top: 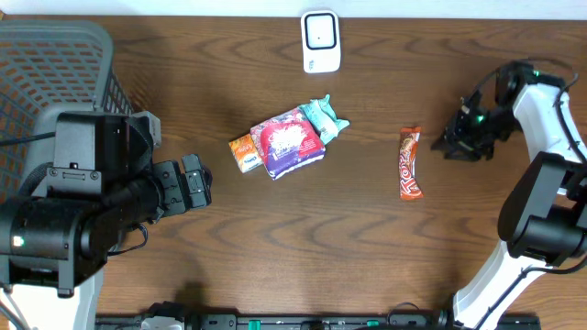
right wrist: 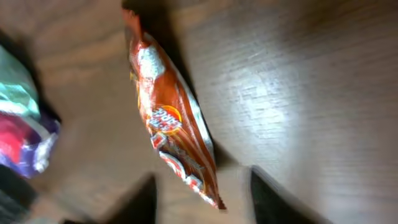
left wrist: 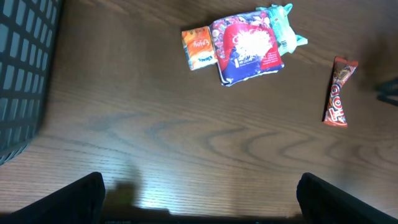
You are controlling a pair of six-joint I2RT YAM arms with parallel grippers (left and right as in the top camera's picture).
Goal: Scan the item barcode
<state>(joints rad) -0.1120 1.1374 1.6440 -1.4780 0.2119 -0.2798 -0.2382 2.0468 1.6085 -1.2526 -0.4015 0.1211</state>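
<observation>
**Candy bar lying on the table, both grippers empty**

The red-wrapped candy bar [top: 410,163] is seen flat on the wooden table [top: 367,238], lengthwise from 12 to 6 o'clock, at 3 o'clock from the snack pile and well apart from it; nothing is touching it. The right gripper [top: 459,142] is placed at about 2 o'clock from the bar, near it but clear of it; in the right wrist view its two dark fingers [right wrist: 142,200] are shown spread, blurred, with nothing pinched between them. The white scanner [top: 320,41] is set at the table's 12 o'clock edge. The pile at the centre is made up of a red-and-purple bag [top: 289,142], an orange packet [top: 244,153] touching it at 9 o'clock, and a teal packet [top: 326,117] partly tucked under it at 1 o'clock. The left gripper [top: 195,183] is held at 8 o'clock from the pile, its fingers [left wrist: 78,198] spread wide and holding nothing; a grey mesh basket [top: 55,64] is found at the 10 o'clock corner.
</observation>
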